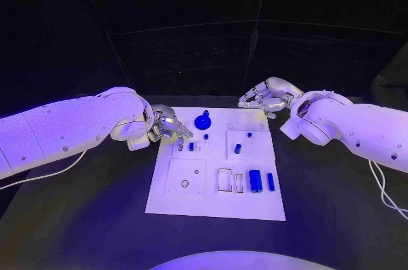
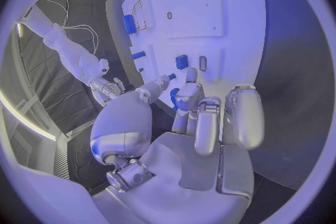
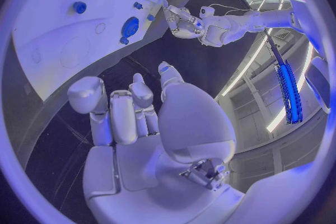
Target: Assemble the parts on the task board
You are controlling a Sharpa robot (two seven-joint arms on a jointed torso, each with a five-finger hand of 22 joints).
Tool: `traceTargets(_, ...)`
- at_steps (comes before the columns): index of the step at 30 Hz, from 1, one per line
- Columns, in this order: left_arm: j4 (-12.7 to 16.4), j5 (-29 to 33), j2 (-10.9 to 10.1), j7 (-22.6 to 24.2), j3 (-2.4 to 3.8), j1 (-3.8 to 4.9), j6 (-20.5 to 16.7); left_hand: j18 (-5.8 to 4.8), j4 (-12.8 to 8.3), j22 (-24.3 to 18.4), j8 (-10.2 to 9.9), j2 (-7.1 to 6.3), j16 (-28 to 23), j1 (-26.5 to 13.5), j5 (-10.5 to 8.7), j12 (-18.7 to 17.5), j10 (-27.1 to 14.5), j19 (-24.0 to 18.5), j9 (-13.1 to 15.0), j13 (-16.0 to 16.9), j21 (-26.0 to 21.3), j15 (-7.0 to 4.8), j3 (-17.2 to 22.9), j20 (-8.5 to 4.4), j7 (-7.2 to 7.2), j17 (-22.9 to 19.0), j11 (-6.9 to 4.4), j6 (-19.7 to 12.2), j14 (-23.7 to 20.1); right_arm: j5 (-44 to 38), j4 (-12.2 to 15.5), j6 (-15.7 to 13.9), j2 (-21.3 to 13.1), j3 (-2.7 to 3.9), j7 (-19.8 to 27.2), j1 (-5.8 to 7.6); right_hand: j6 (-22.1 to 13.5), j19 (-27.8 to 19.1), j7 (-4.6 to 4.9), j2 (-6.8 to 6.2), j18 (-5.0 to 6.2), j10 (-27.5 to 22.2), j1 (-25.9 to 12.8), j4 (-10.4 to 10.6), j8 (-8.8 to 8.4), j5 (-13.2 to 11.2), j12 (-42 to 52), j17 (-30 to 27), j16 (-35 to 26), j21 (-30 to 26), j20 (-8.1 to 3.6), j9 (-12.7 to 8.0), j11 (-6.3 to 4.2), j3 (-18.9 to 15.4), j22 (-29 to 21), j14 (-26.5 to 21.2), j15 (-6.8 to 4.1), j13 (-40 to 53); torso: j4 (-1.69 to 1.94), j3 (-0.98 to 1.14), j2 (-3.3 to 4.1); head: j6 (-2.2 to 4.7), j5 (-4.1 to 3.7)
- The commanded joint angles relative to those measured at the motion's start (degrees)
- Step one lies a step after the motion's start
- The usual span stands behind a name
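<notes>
Left hand [image 1: 167, 127] empty, fingers apart over the task board [image 1: 213, 208]; right hand [image 1: 267, 97] empty too — approach the small blue part [image 1: 191, 146] squarely.

Task board [image 1: 170, 205] lies mid-bench [image 1: 85, 223], before me. Round knob part [image 1: 202, 121] on board's far edge; two small pegs [image 1: 191, 146] [image 1: 238, 147] at mid-board; cylinder [image 1: 255, 180] and thin bar [image 1: 271, 182] side by side toward near right. My left robot hand [image 1: 167, 128] over board's far left edge; my right robot hand [image 1: 267, 96] beyond far right corner.
</notes>
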Motion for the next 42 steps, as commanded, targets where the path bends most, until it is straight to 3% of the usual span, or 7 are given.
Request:
traceTargets(1, -0.46, -1.56, -0.06, 0.69, 0.16, 0.96, 0.71, -0.05, 1.35, 1.04, 1.14, -1.22, 0.19, 1.0, -0.47, 0.34, -0.11, 1.2, 0.22, -0.07, 0.38, -0.72, -6.39, -0.84, -0.73, 15.1, -0.49, -0.01, 5.94, 0.15, -0.11, 0.37, 0.11, 0.02, 0.48, 0.09, 0.26, -0.17, -0.2, 0.26, 1.05, -0.28, 0.2, 0.14, 0.4, 0.39, 0.31, 0.05, -0.34, -0.22, -0.4, 0.03, -0.16, -0.28, -0.04, 2.16, -0.26, 0.02, -0.01, -0.02, 0.03, 0.03, -0.04)
traceTargets(6, -3.59, -4.33, 0.99, -1.49, 0.24, 4.11, 7.65, 0.04, 3.38, 0.71, 3.23, 0.6, 0.19, 3.21, -0.77, -0.25, -0.69, 1.05, 0.88, -0.96, -0.03, -0.8, -11.68, -1.01, -0.93, 15.1, -0.65, -0.45, 5.94, 0.15, -0.39, 0.36, 0.3, 0.02, 0.38, 0.08, 0.26, -0.16, -0.2, 0.27, 1.05, -0.29, 0.22, 0.14, 0.4, 0.43, 0.3, 0.03, -0.36, -0.21, -0.4, 0.03, -0.16, -0.29, -0.02, 2.16, -0.26, 0.0, -0.13, 0.03, 0.09, 0.05, 0.01)
traceTargets(8, -5.28, -6.54, 1.71, -1.93, 0.23, 5.0, 9.26, 0.06, 4.07, 0.69, 5.15, 1.7, 0.19, 4.83, -0.7, -0.26, -0.8, 1.03, 1.76, -1.06, -0.11, -0.95, -13.92, -1.17, -1.16, 15.1, -1.1, -0.27, 5.94, 0.15, -0.44, 0.3, 0.35, 0.01, 0.29, 0.09, 0.26, -0.16, -0.21, 0.28, 1.05, -0.29, 0.22, 0.14, 0.4, 0.43, 0.3, 0.03, -0.36, -0.21, -0.4, 0.03, -0.16, -0.29, -0.02, 2.16, -0.26, 0.0, -0.07, 0.2, 0.04, 0.11, 0.2)
traceTargets(15, -11.03, -9.55, 5.01, -2.22, 0.22, 6.06, 11.06, 0.08, 5.38, 0.57, 10.77, 4.5, 0.19, 9.41, -0.63, -0.37, -1.09, 1.0, 5.02, -1.49, -0.4, -1.35, -19.68, -1.47, -1.62, 15.1, -1.51, -2.5, 5.94, 0.15, -0.66, -0.25, 0.67, 0.01, 0.46, 0.08, 0.27, -0.17, -0.21, 0.28, 1.05, -0.25, 0.24, 0.15, 0.41, 0.46, 0.36, 0.06, -0.34, -0.23, -0.4, 0.03, -0.16, -0.29, -0.04, 2.17, -0.26, 0.06, -0.07, -0.14, 0.19, 0.2, 0.05)
traceTargets(22, -15.38, -12.32, 8.34, -1.75, 0.11, 5.73, 11.38, 0.11, 6.07, 0.54, 14.11, 5.84, 0.19, 11.54, -0.57, -0.3, -1.22, 0.99, 7.06, -1.65, -0.53, -1.43, -23.0, -1.54, -1.85, 15.1, -1.44, -4.52, 5.94, 0.15, -0.72, -0.72, 0.92, 0.01, 0.75, 0.08, 0.27, -0.15, -0.2, 0.3, 1.05, -0.23, 0.27, 0.14, 0.41, 0.48, 0.38, 0.04, -0.36, -0.21, -0.4, 0.03, -0.16, -0.29, -0.01, 2.16, -0.26, 0.07, -0.1, -0.11, 0.14, 0.19, 0.29)
traceTargets(29, -18.65, -13.6, 10.68, -1.0, 0.06, 4.64, 10.7, 0.13, 5.87, 0.45, 15.59, 6.77, 0.19, 13.43, -0.52, -0.41, -1.52, 0.94, 7.97, -1.93, -0.7, -1.32, -24.17, -1.46, -1.62, 15.1, -1.3, -6.35, 5.94, 0.15, -0.69, -0.82, 1.02, 0.01, 0.82, 0.08, 0.26, -0.15, -0.2, 0.33, 1.05, -0.24, 0.32, 0.14, 0.41, 0.52, 0.37, 0.04, -0.36, -0.21, -0.4, 0.03, -0.17, -0.28, -0.01, 2.16, -0.26, 0.06, -0.17, -0.11, 0.15, 0.2, 0.36)
traceTargets(42, -22.29, -13.94, 13.39, -0.59, -0.11, 3.02, 11.85, 0.09, 6.9, 0.68, 17.33, 6.47, 0.19, 13.12, -0.57, -0.42, -1.76, 0.99, 8.9, -2.16, -0.55, -1.29, -26.61, -1.38, -1.67, 15.1, -1.29, -7.18, 5.94, 0.15, -0.77, -0.82, 1.17, 0.01, 0.81, 0.08, 0.26, -0.15, -0.2, 0.33, 1.05, -0.24, 0.32, 0.14, 0.41, 0.52, 0.37, 0.04, -0.36, -0.21, -0.4, 0.03, -0.17, -0.28, -0.01, 2.16, -0.26, 0.06, -0.02, -0.1, 0.13, 0.13, 0.46)
